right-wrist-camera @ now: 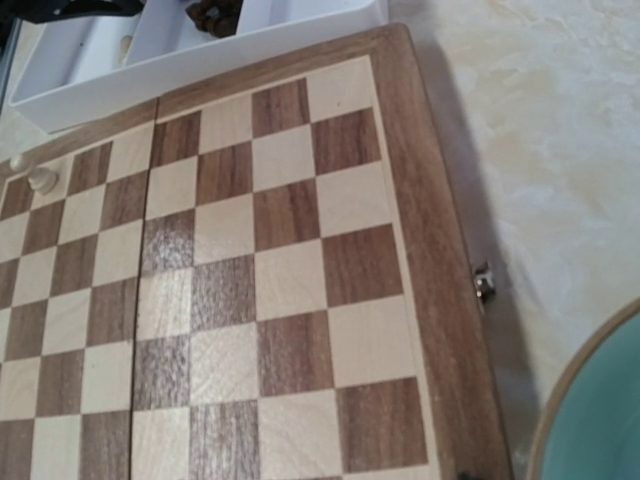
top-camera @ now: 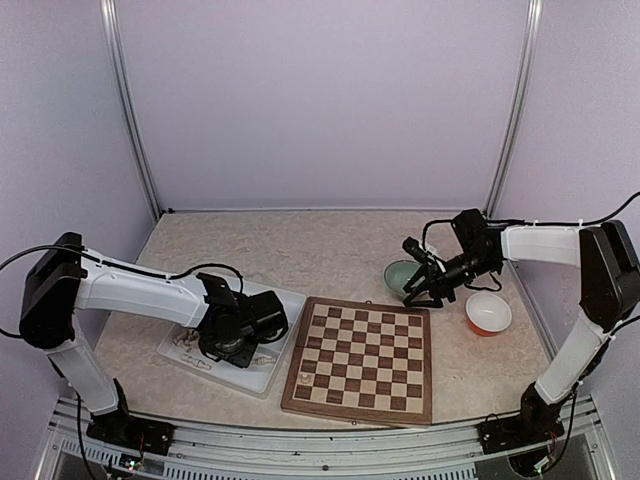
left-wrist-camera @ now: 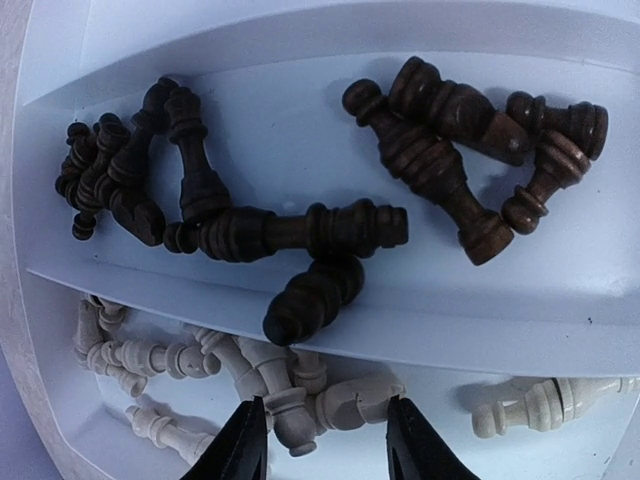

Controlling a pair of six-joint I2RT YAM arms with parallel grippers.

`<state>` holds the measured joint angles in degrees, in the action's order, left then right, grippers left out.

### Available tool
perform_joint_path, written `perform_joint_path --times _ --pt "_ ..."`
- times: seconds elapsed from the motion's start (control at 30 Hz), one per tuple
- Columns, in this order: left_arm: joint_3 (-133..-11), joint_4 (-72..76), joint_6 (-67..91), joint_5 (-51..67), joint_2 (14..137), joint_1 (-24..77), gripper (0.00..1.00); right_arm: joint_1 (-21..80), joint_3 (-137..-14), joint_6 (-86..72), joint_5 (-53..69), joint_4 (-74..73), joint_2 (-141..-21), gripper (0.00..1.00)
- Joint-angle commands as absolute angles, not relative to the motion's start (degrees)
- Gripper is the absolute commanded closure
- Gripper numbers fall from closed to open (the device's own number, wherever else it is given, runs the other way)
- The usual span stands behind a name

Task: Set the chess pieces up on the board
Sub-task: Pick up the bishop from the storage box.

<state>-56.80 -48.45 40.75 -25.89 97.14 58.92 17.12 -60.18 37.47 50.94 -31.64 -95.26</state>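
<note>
Board (top-camera: 358,360) tan, dark-brown checks, brown rim; tray (left-wrist-camera: 500,320) white; dark brown pieces (left-wrist-camera: 300,232); cream pieces (left-wrist-camera: 340,400); teal bowl (top-camera: 395,272); orange bowl (top-camera: 488,328).

Pale lilac walls (top-camera: 320,100) enclosed a beige marbled tabletop (top-camera: 300,250) across the frame's middle. Grey metal posts (top-camera: 130,110) rose upper left and right under even light.

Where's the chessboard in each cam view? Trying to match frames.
Top external: checked wooden chessboard lies bottom centre.
Left wrist: not in it.
Right wrist: fills most of the frame, brown rim at right.
Shared landmark: white divided plastic tray, left of the board from above, filling the left wrist view, top left in the right wrist view.
</note>
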Motion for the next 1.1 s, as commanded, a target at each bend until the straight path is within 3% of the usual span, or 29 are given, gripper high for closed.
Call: perform_joint_path --times 0.0,0.2,0.37,0.5,1.07 --pt "-57.6 -49.5 42.1 -27.9 97.4 58.8 0.59 18.0 -61.6 38.0 51.3 -32.6 -96.2 0.44" --pt "-57.2 -49.5 42.8 -27.9 96.8 58.5 0.59 17.9 -61.6 37.9 51.2 -32.7 -96.4 0.44" --pt "-57.2 -49.7 43.6 -26.9 95.6 59.1 0.5 18.0 -61.4 38.0 51.2 -32.8 -96.4 0.43" --pt "-58.4 -50.7 44.1 -27.3 93.2 60.6 0.49 18.0 -61.6 38.0 51.2 -32.8 -96.7 0.44" --pt "-54.2 -48.3 43.1 -25.8 94.4 58.8 0.64 18.5 -61.8 38.1 50.9 -33.1 -97.2 0.44"
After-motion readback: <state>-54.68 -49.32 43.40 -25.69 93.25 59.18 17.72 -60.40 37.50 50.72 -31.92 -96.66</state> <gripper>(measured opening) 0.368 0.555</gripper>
